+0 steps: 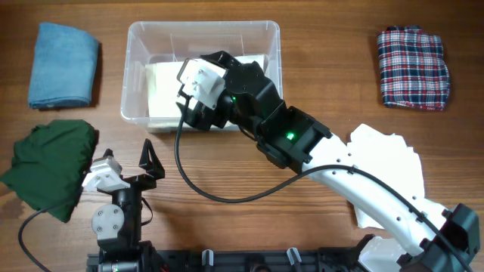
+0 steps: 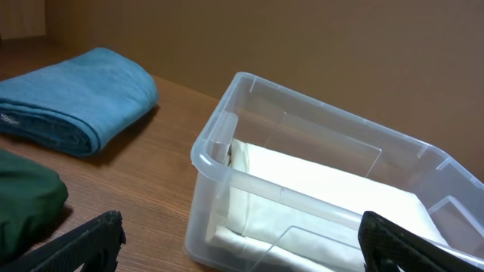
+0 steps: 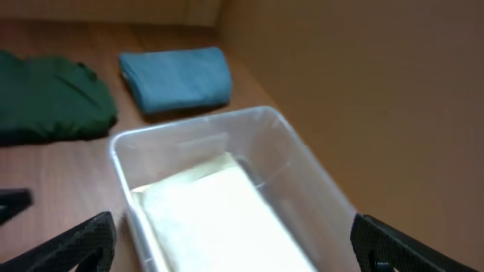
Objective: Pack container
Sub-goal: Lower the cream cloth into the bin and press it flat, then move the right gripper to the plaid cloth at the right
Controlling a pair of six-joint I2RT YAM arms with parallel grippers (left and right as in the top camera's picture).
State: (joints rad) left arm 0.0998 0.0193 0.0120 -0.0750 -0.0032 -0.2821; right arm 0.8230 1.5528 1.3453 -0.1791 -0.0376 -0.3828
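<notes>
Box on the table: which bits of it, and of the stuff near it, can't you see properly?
- Overhead: the right arm covers the box's near right corner and much of the white cloth inside.
- Right wrist: everything is blurred, so the cloth's folds cannot be made out.
- Left wrist: the picture's edge cuts off the box's right end and the green cloth.

The overhead camera looked straight down, far enough off to take in the whole table point(image 1: 318, 60); the left wrist camera sat low and close, facing the container point(image 1: 134, 75) obliquely from one corner; the right wrist camera hung just above it, tilted downward; all three shared the container and the blue cloth point(image 1: 63, 64).
</notes>
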